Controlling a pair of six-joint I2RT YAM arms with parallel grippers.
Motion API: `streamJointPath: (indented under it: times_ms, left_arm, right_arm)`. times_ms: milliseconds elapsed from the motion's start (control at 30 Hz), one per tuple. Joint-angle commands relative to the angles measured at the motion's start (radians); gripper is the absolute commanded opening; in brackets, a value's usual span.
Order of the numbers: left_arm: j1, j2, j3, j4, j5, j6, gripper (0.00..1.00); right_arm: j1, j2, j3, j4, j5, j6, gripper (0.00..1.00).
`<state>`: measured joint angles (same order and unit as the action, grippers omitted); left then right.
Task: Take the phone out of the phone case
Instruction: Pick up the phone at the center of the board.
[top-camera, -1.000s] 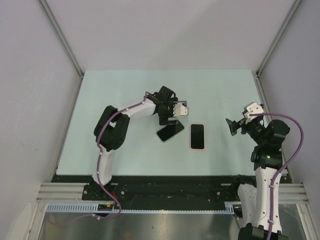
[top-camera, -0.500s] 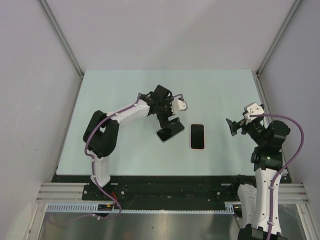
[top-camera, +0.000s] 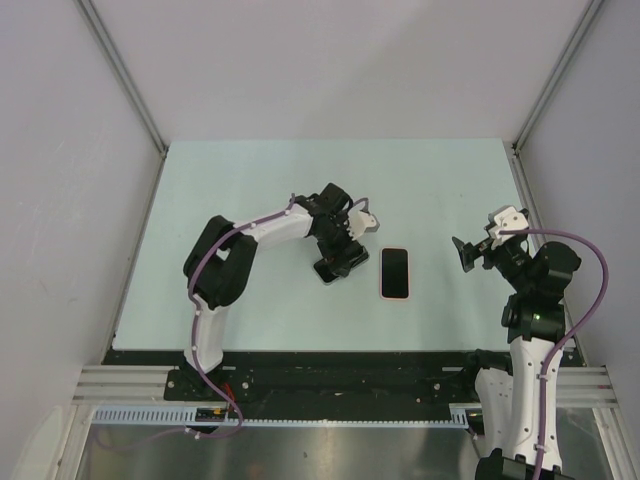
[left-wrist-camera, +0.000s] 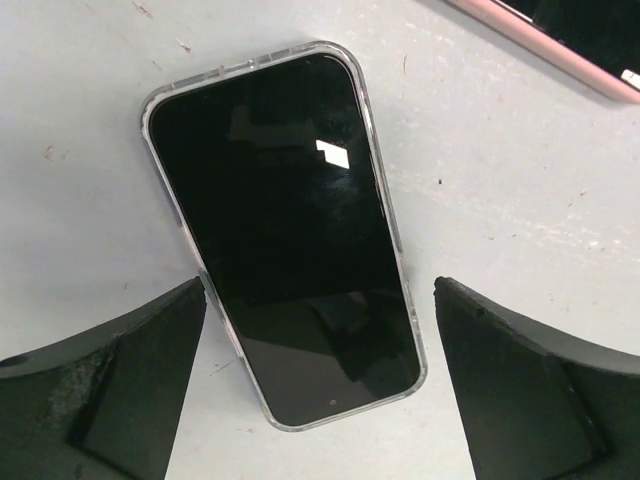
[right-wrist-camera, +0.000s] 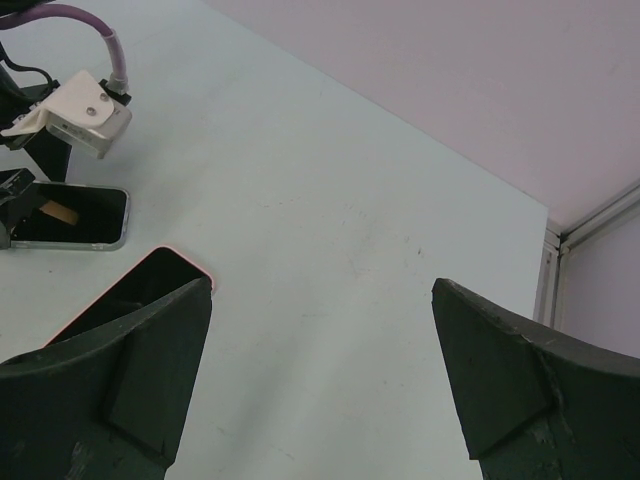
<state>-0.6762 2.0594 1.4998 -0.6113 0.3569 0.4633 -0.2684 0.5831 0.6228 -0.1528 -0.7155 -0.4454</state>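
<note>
The left gripper (left-wrist-camera: 320, 392) is spread wide; its fingers stand on both sides of one end of the black phone (left-wrist-camera: 285, 215), which lies flat on the table (top-camera: 240, 180); the pink phone case (top-camera: 396, 273) lies just beside it; the right gripper (right-wrist-camera: 320, 390) is spread too, empty, well apart.

Table (top-camera: 250, 190) bears clear-rimmed phone (left-wrist-camera: 285, 230), pink-rimmed phone (top-camera: 395, 273)
</note>
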Motion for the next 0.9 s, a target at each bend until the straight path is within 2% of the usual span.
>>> streamJointPath:
  times_ms: [0, 667, 700, 867]
  left_arm:
    - [-0.002, 0.008, 0.04, -0.028, 0.033, -0.156, 1.0]
    - [-0.092, 0.041, -0.027, 0.005, -0.245, -0.213, 0.99]
    - [-0.094, 0.044, -0.032, 0.004, -0.242, -0.212, 0.97]
    - [-0.094, 0.044, -0.055, 0.007, -0.217, -0.199, 0.68]
  right_arm:
    - [0.003, -0.009, 0.005, 0.016, -0.001, 0.005, 0.96]
    - [0.006, -0.019, 0.005, 0.015, 0.004, 0.002, 0.96]
    - [0.005, -0.02, 0.005, 0.016, 0.005, 0.002, 0.96]
    - [0.006, -0.02, 0.005, 0.016, 0.004, 0.004, 0.96]
